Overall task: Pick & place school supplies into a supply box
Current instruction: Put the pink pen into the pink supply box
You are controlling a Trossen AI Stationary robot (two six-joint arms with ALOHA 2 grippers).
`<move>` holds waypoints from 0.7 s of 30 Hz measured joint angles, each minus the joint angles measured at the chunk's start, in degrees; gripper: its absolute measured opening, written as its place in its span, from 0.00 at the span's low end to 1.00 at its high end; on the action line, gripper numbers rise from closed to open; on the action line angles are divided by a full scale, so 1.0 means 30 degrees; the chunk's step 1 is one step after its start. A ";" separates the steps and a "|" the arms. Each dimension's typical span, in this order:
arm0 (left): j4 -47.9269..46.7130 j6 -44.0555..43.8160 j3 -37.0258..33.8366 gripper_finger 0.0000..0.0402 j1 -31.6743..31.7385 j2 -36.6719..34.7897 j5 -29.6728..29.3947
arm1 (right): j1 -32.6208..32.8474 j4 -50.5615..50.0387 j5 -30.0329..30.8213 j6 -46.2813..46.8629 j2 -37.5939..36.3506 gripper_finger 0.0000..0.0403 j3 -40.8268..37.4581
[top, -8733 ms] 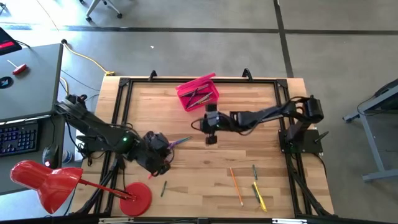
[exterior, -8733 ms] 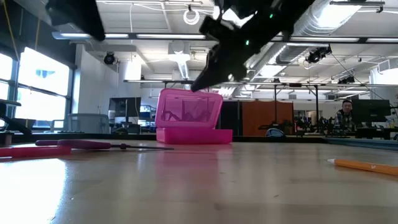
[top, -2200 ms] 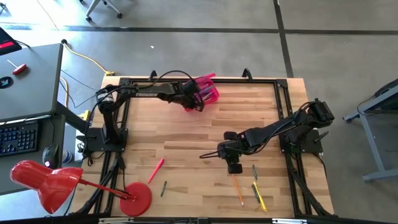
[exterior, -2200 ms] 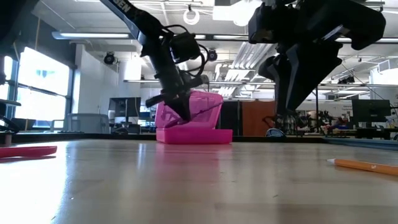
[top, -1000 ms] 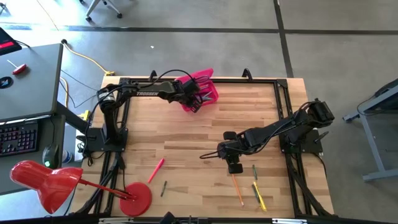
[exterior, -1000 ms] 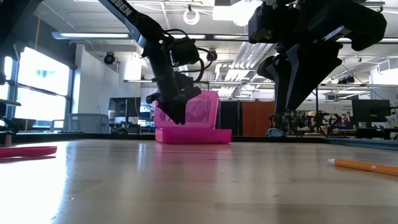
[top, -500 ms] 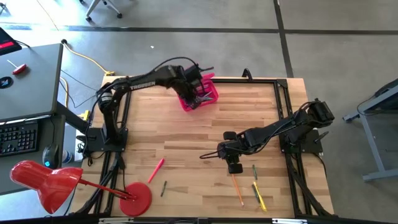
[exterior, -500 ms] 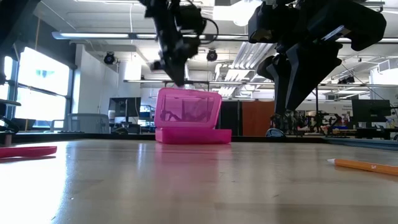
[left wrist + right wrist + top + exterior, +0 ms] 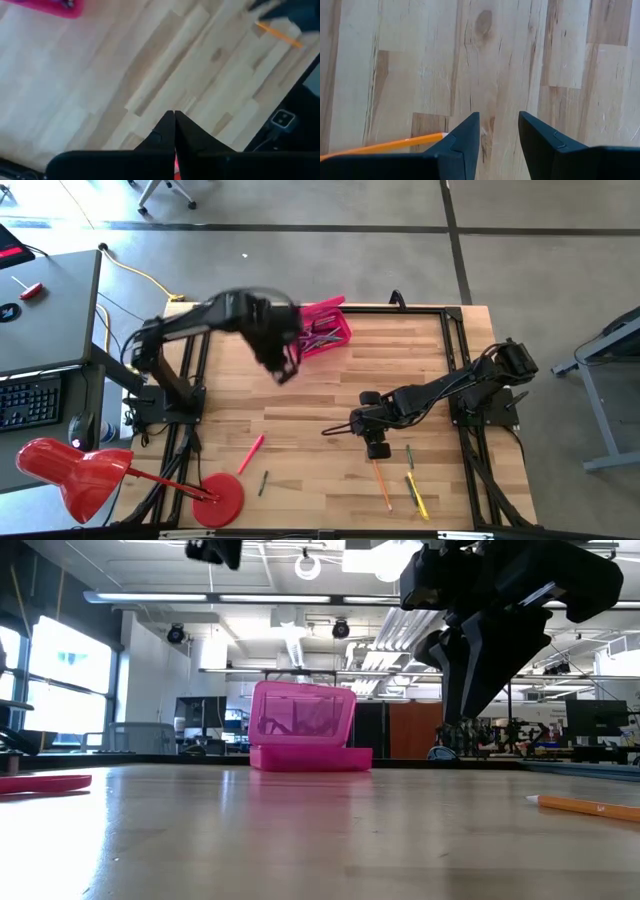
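- My left gripper (image 9: 283, 370) has its two fingers (image 9: 172, 131) pressed flat together with nothing between them; it hangs over bare wood toward the far left of the tabletop (image 9: 330, 395), just in front of the supply box (image 9: 322, 332).
- My right gripper (image 9: 377, 450) is spread, fingers (image 9: 461, 137) apart and holding nothing, hanging low over the wood right of the tabletop's middle, toward the near edge.
- In the right wrist view an orange pencil (image 9: 380, 145) lies on the wood, its end just beside one finger; I cannot tell whether they touch.
- From above, that orange pencil (image 9: 381, 485) runs from just below the right gripper toward the near edge.
- Beside it, closer to the near right corner, lie a short dark green pencil (image 9: 409, 454) and a yellow pencil (image 9: 416, 494), close together.
- The supply box sits at the far edge of the tabletop, a little left of centre, lid (image 9: 318, 310) raised toward the far edge; thin dark supplies lie inside, too small for me to tell apart.
- In the low view the supply box (image 9: 310, 757) rests flat with its translucent lid (image 9: 303, 713) standing upright.
- A pink pen (image 9: 251, 452) lies slanted toward the near left part of the tabletop, with a short dark pencil (image 9: 264, 481) just beside it, nearer the edge.
- A red lamp base (image 9: 222, 500) rests at the near left corner, well apart from the box.
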 joint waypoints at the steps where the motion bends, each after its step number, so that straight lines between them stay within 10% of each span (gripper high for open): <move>1: 0.0040 -0.0899 -0.0143 0.08 -0.1038 -0.0173 -0.0531 | 0.0010 -0.0006 0.0072 -0.0018 0.0000 0.28 0.0000; 11: 0.0199 -1.2927 -0.6095 0.13 -1.2149 -0.1051 -0.6022 | 0.0029 0.0141 0.0274 -0.0273 0.0000 0.28 0.0000; 21: 0.9800 -1.9008 -1.3788 0.27 -1.5578 -0.1112 -0.3423 | 0.0034 0.0956 -0.0221 -0.0466 0.0000 0.28 0.0000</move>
